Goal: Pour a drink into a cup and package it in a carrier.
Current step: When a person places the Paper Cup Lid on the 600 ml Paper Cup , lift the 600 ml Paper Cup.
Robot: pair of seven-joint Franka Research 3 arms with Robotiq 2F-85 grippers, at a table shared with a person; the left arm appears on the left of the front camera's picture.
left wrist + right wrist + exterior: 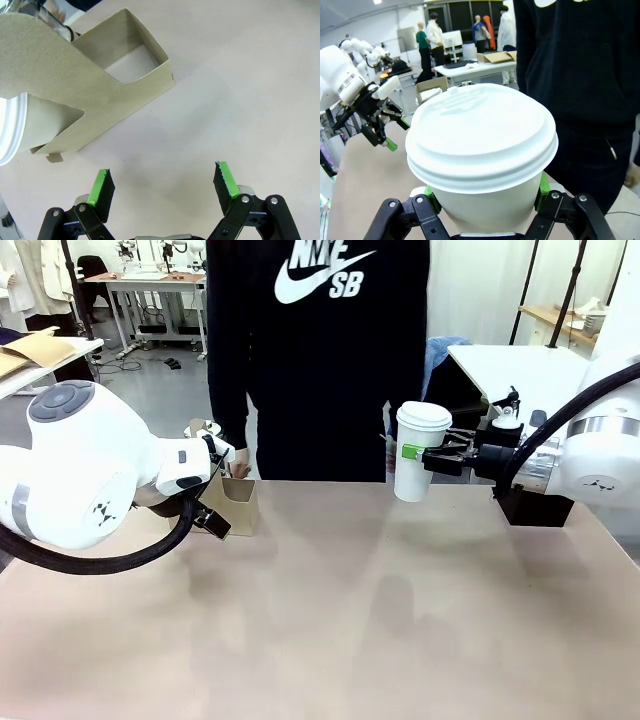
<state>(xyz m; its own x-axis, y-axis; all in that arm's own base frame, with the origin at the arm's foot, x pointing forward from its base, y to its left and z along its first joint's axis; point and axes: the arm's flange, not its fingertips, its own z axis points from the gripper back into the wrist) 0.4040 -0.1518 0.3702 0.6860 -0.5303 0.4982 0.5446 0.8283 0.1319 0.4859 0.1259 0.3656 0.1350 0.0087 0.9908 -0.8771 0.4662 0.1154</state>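
Grey floor, white worktable behind.

Bright, soft shadows, edges seemingly warped

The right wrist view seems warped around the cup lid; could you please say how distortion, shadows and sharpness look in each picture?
Right wrist view: wide-angle bulge swells the white lidded paper cup, background people soft. Left wrist view: sharp; the tan cardboard carrier casts a soft shadow on the beige table. Front view: even light, faint shadows on the table.
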